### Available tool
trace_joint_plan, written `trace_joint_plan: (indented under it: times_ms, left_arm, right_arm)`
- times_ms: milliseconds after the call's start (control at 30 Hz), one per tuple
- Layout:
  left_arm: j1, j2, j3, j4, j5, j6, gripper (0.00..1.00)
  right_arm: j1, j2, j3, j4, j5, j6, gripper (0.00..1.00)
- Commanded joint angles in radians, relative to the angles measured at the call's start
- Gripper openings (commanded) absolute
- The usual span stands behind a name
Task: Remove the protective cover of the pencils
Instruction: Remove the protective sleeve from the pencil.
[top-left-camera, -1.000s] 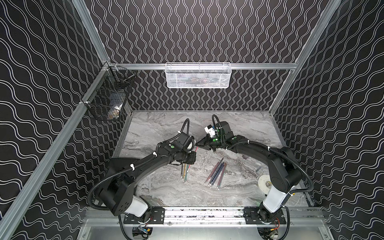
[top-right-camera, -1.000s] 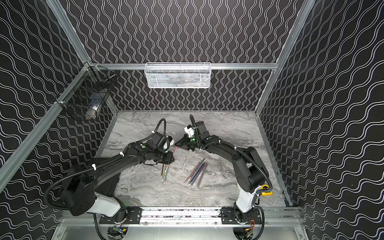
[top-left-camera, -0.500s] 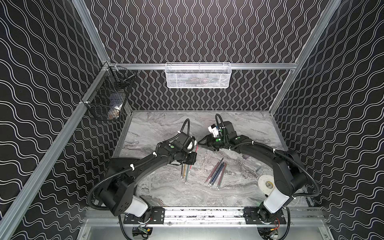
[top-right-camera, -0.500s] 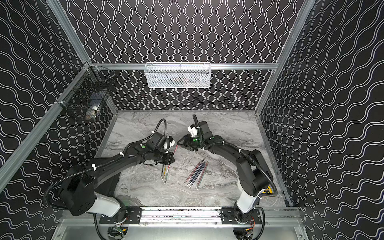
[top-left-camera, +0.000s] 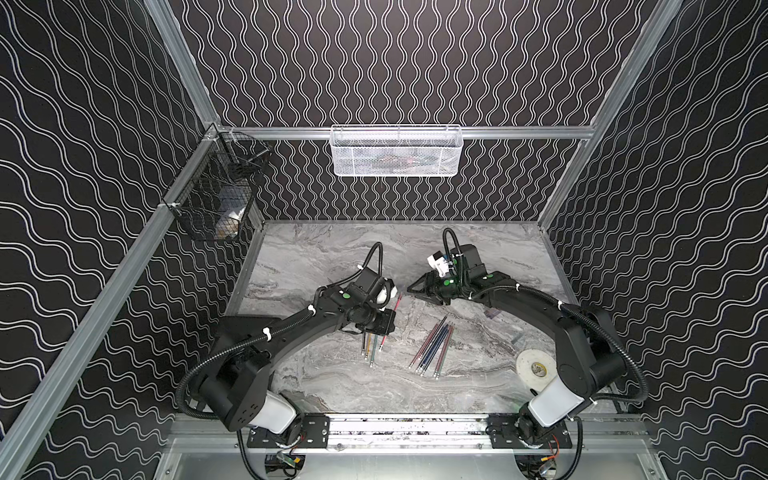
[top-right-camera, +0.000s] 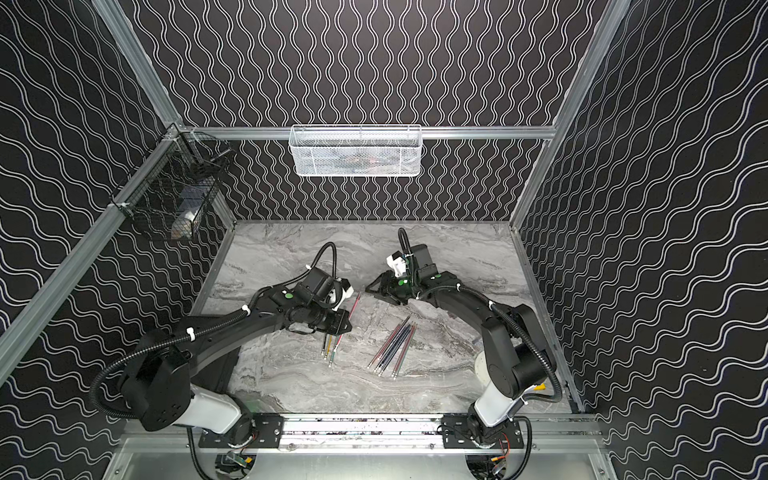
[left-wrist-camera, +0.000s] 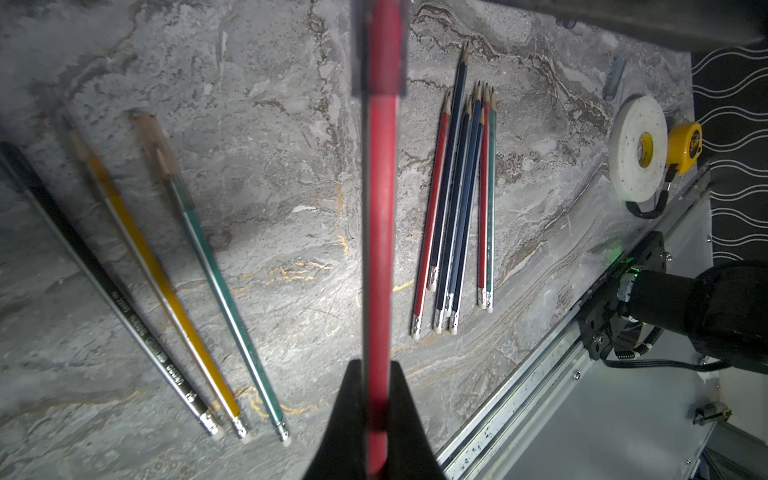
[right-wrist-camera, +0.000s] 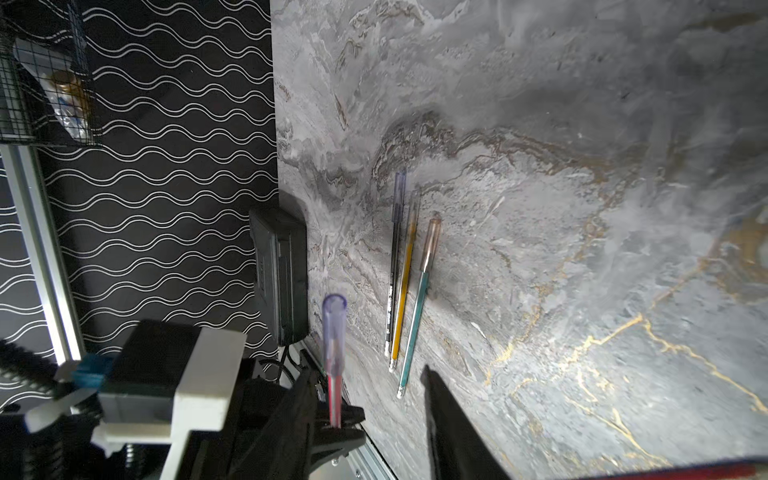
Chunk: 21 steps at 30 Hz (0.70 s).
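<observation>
My left gripper (left-wrist-camera: 376, 368) is shut on a red pencil (left-wrist-camera: 377, 232) and holds it above the table. A clear protective cover (left-wrist-camera: 378, 45) sits on its tip. In both top views the pencil (top-left-camera: 397, 301) points toward my right gripper (top-left-camera: 410, 289), which is open with nothing between its fingers, just short of the covered tip (right-wrist-camera: 333, 320). Three covered pencils, black, yellow and green (top-left-camera: 372, 349), lie under the left gripper (top-right-camera: 344, 323). A pile of several bare pencils (top-left-camera: 432, 349) lies to their right.
A loose clear cover (left-wrist-camera: 614, 77) lies near a white tape roll (top-left-camera: 536, 368) and a yellow tape measure (left-wrist-camera: 683, 145) at the front right. A white mesh basket (top-left-camera: 397, 151) hangs on the back wall. A black wire basket (top-left-camera: 216, 199) hangs at the left.
My right gripper was shut at the red pencil's tip; it has opened and drawn back a little to the right. The cover is still on the pencil. The left arm has moved a little.
</observation>
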Motion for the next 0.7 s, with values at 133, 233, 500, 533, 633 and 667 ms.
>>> trace_joint_plan:
  times_ms: [133, 233, 500, 533, 633, 667]
  left_arm:
    - [-0.026, 0.018, 0.017, 0.015, 0.013, 0.004, 0.00]
    - [-0.033, 0.022, 0.020, 0.019, 0.016, 0.001, 0.00]
    - [-0.051, 0.031, 0.034, 0.015, 0.011, -0.004, 0.00]
    - [-0.053, 0.030, 0.034, 0.013, 0.011, -0.007, 0.00]
    - [-0.062, 0.030, 0.032, 0.010, 0.006, -0.009, 0.00]
    - [-0.067, 0.029, 0.028, 0.010, 0.004, -0.011, 0.00]
  right_arm:
    - [0.016, 0.024, 0.007, 0.063, -0.043, 0.030, 0.41]
    - [0.018, 0.029, 0.011, 0.056, -0.034, 0.030, 0.37]
    - [0.018, 0.041, 0.021, 0.021, 0.015, 0.031, 0.00]
    - [0.018, 0.042, 0.022, 0.015, 0.024, 0.030, 0.00]
    - [0.014, 0.038, 0.026, -0.010, 0.076, 0.032, 0.00]
    - [0.008, 0.033, 0.029, -0.022, 0.094, 0.032, 0.00]
